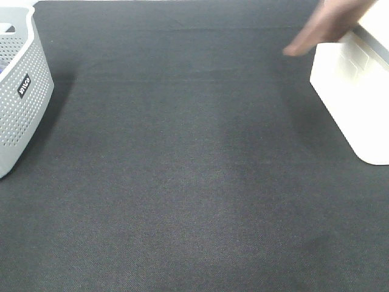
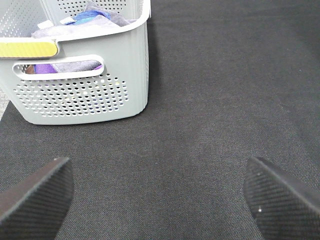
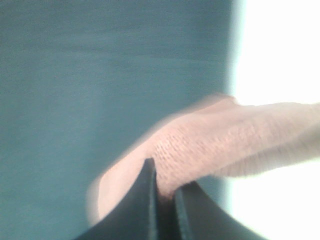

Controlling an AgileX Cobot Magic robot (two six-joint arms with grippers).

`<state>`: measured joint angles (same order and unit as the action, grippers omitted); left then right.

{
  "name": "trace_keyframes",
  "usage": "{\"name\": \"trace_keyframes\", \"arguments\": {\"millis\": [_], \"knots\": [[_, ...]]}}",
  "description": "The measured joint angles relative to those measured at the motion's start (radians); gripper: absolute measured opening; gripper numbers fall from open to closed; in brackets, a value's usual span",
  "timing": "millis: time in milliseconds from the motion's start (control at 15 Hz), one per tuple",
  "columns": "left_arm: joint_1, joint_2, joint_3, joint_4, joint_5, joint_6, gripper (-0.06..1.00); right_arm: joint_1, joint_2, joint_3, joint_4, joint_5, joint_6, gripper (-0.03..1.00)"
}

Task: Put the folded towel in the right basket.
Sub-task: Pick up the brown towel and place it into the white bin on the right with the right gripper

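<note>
L→R.

Grey perforated basket [image 1: 18, 91] sits at table's left edge, w/ other cloths [image 2: 87, 17] inside; not part of task.

L gripper [image 2: 160, 200]: fingers spread wide, nothing between them, low over bare table mat [image 1: 182, 182], near the grey basket. Idle, by my reading.

Mid-table: no task item lies there.

Folded towel [image 1: 331, 27]: off the mat, in the air nr far right corner, blurred. Hanging tip is over the mat just beside right basket [image 1: 358, 91], on its table-centre side. Can't tell if cloth touches rim.

R gripper [image 3: 165, 200]: fingers pressed together on a fold of the towel, cloth pinched between.

Right basket at right edge is partly out of frame, inside not visible.

Status (est.): pick done, carry nearly done. Left to do: get towel fully over basket opening, let go. Drop not yet done.
</note>
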<state>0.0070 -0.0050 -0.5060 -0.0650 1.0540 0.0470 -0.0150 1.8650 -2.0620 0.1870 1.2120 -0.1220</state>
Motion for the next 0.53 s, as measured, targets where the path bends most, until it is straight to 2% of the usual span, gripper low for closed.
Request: {"name": "trace_keyframes", "arguments": {"millis": [333,533], "knots": [[0.000,0.000,0.000,0.000,0.000,0.000,0.87,-0.214,0.008,0.000,0.000,0.001,-0.055,0.01],[0.000,0.000,0.000,0.000,0.000,0.000,0.87,-0.251,0.059,0.000,-0.018,0.001,-0.071,0.01]]}}
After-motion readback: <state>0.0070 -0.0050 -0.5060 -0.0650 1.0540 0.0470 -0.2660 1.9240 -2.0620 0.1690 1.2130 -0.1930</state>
